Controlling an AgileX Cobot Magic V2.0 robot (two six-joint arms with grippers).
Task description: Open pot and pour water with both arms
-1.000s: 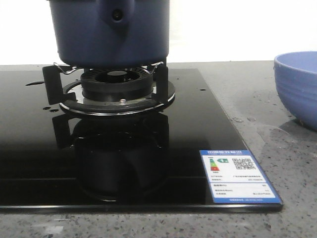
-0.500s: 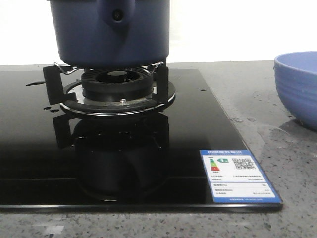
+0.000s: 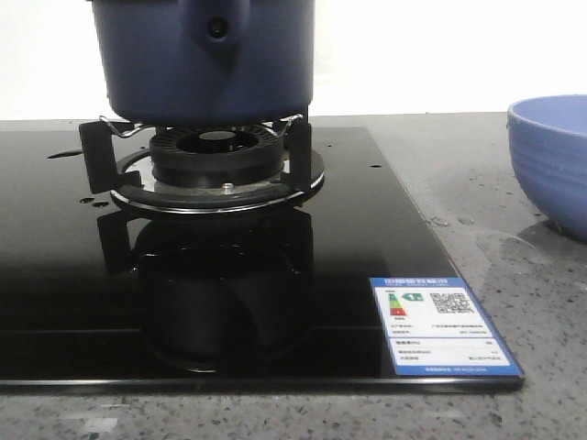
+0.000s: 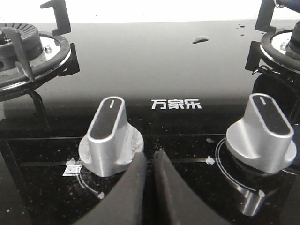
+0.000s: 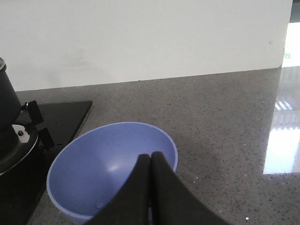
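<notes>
The dark navy-blue pot (image 3: 206, 60) stands on the burner grate (image 3: 211, 156) of the black glass stove; its top is cut off by the front view's edge, so no lid shows. A sliver of it shows in the right wrist view (image 5: 7, 101). My left gripper (image 4: 150, 157) is shut and empty, just above the stove's front panel between two silver knobs, close to the left one (image 4: 110, 136). My right gripper (image 5: 151, 157) is shut and empty, held above the periwinkle-blue bowl (image 5: 101, 168). Neither gripper shows in the front view.
The bowl (image 3: 550, 160) stands on the grey speckled counter right of the stove. A second silver knob (image 4: 262, 133) and a second burner (image 4: 28, 56) lie on the stove. A blue energy label (image 3: 440, 325) sits at the stove's front right corner. Water drops lie on glass and counter.
</notes>
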